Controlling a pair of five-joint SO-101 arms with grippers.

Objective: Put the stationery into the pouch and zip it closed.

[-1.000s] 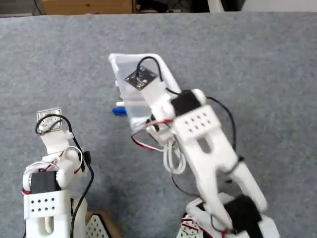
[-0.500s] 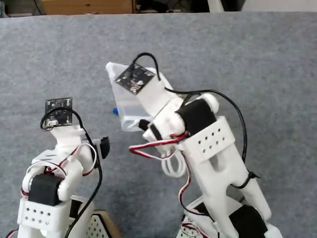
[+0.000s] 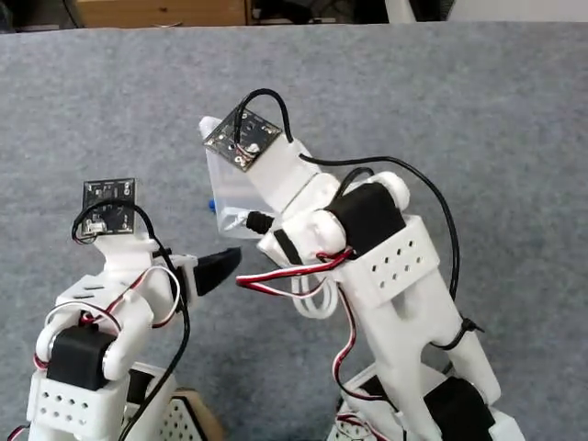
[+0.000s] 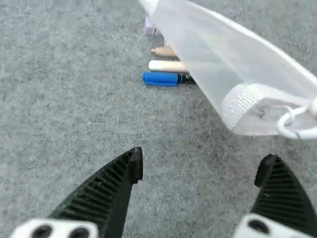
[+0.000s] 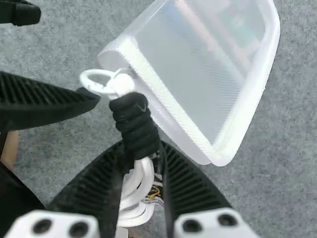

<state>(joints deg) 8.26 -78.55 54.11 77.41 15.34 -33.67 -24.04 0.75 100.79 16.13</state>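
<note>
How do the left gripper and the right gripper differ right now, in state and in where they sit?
The left gripper has its jaws wide apart and holds nothing; the right gripper is shut on the pouch, at the end by its zip pull. The left gripper hangs over bare table, short of the stationery; the right gripper holds the pouch tilted over it. Both have black ribbed fingers.

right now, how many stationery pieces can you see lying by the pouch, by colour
blue pen: 1
white pen: 1
tan pen: 1
pale piece, kind unclear: 1
total: 4
</note>
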